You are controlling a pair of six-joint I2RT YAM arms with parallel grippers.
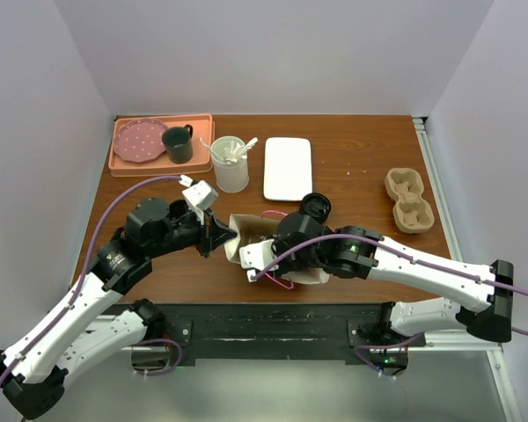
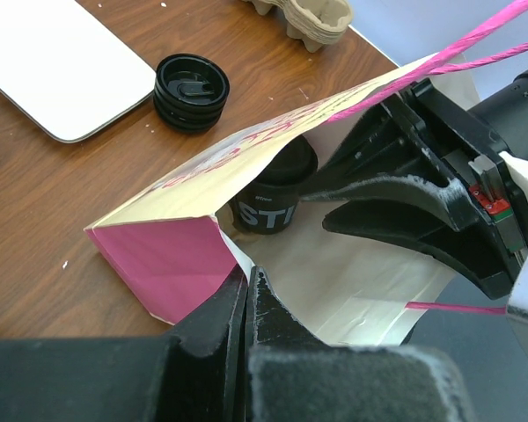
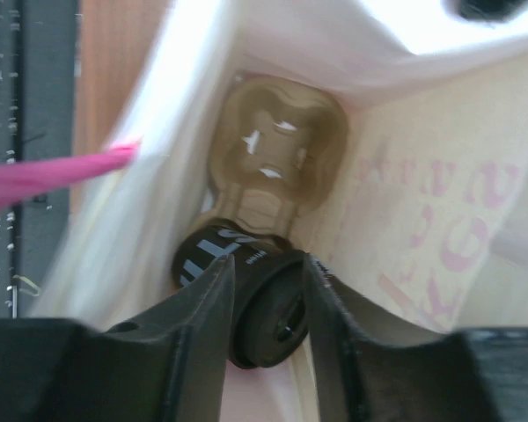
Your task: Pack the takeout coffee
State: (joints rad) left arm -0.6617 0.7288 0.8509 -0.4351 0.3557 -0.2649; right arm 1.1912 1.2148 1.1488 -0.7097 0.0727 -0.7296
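Note:
A pink-and-cream paper bag point(image 1: 243, 236) stands upright mid-table, mouth up. My left gripper point(image 2: 248, 274) is shut on the bag's rim point(image 2: 233, 255), keeping the mouth spread. My right gripper point(image 3: 268, 262) reaches inside the bag and is opening around a black lidded coffee cup point(image 3: 266, 315), one finger on each side of the lid. The cup point(image 2: 268, 204) lies on its side deep in the bag. A brown cup carrier point(image 3: 277, 149) rests against the bag's bottom just beyond the cup. The bag's pink cord handles point(image 2: 440, 66) hang loose.
A stack of black lids point(image 1: 316, 207) sits just behind the bag. Further back are a white rectangular tray point(image 1: 288, 167) and a clear cup of stirrers point(image 1: 230, 163). A pink tray point(image 1: 123, 165) holds a plate and a dark mug. Another cardboard carrier point(image 1: 409, 200) lies to the right.

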